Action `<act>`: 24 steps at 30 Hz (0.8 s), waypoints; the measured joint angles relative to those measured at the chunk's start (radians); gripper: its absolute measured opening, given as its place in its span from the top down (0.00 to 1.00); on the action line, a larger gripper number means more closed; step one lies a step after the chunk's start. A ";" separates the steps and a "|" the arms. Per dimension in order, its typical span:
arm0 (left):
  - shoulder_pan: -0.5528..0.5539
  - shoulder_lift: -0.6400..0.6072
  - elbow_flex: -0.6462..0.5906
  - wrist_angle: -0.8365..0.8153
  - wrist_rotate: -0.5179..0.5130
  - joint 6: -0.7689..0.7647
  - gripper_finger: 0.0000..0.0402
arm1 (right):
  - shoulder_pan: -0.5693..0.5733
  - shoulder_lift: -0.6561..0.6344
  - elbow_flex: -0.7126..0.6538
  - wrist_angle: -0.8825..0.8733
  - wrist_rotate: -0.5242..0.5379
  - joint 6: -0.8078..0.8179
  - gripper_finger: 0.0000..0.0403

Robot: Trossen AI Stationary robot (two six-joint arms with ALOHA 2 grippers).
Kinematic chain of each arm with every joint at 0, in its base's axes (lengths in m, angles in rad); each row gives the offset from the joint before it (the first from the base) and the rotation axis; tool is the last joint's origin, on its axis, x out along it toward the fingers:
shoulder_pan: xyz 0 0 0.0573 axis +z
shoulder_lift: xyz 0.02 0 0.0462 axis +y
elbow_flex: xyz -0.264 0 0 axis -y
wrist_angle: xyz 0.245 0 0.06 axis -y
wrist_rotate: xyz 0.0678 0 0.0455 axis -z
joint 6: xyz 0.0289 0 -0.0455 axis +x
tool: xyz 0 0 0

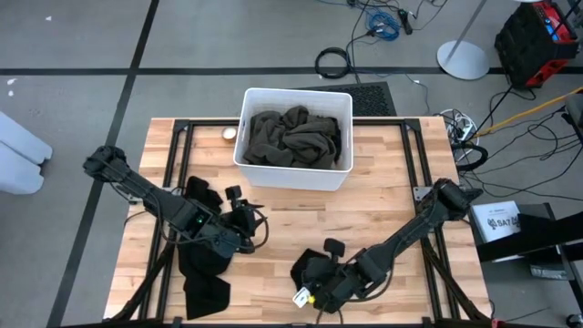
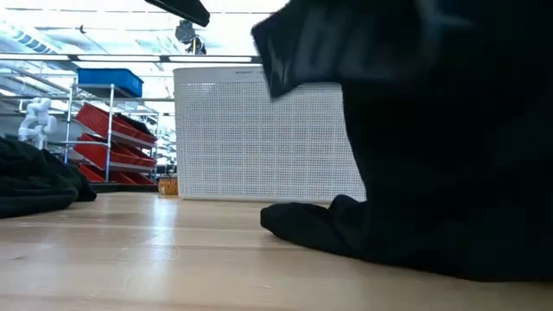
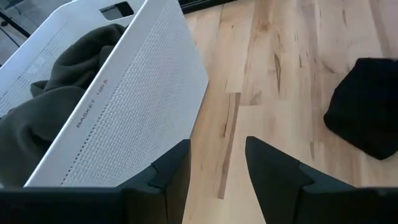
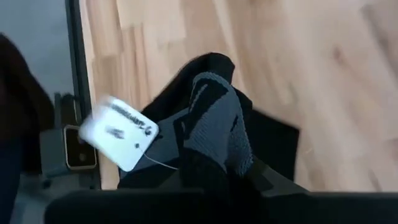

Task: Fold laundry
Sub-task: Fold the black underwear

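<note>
Overhead, the left gripper [image 1: 239,217] hangs over the table's left half, beside a black garment [image 1: 202,264] sprawled unfolded toward the near edge, while the right gripper [image 1: 321,281] sits low near the front, clamped on a small black piece [image 1: 310,266] with a white tag [image 1: 301,296]. An olive-grey garment [image 1: 293,137] lies bunched in the bin [image 1: 291,173] at the back. From table height, dark cloth [image 2: 415,173] fills most of the right side and more lies at the far left, both rumpled. Looking past the left fingers [image 3: 273,171], they stand apart with bare wood between, holding nothing. Past the right wrist, the fingers are pinched shut on black and grey fabric [image 4: 217,124], tag [image 4: 121,134] dangling. Nothing looks folded yet, so I judge nearly all the work remains.
</note>
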 joint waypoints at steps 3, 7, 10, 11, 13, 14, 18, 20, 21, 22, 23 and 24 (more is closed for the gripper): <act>0.000 0.000 -0.003 0.012 0.000 0.000 0.59 | -0.020 0.034 0.000 0.002 -0.065 0.003 0.94; 0.000 0.000 -0.003 0.011 0.000 0.000 0.59 | -0.052 0.093 0.000 -0.024 -0.069 -0.001 0.89; 0.000 0.000 -0.003 0.011 0.001 0.000 0.59 | -0.073 0.136 0.000 -0.065 -0.060 -0.088 0.82; 0.000 0.000 -0.003 0.011 0.001 0.000 0.59 | -0.079 0.149 0.000 -0.076 -0.054 -0.110 0.79; -0.002 0.000 -0.003 0.010 0.001 0.000 0.59 | -0.086 0.172 0.000 -0.086 -0.028 -0.134 0.73; -0.004 0.000 -0.003 0.010 0.003 0.000 0.59 | -0.089 0.183 0.000 -0.085 -0.025 -0.146 0.70; -0.005 0.000 -0.003 0.009 0.006 0.001 0.59 | -0.095 0.205 0.000 -0.100 -0.037 -0.171 0.59; -0.005 0.000 -0.003 0.008 0.007 0.001 0.59 | -0.095 0.205 0.000 -0.103 -0.039 -0.171 0.54; -0.005 0.000 -0.003 0.008 0.007 0.001 0.59 | -0.095 0.203 0.000 -0.103 -0.041 -0.171 0.52; -0.005 0.000 -0.003 0.008 0.007 0.001 0.59 | -0.095 0.200 0.000 -0.105 -0.043 -0.172 0.50; -0.005 0.000 -0.003 0.009 0.007 0.001 0.59 | -0.095 0.199 0.000 -0.108 -0.043 -0.172 0.49; -0.005 0.000 -0.003 0.009 0.008 0.001 0.59 | -0.096 0.197 0.000 -0.110 -0.042 -0.170 0.47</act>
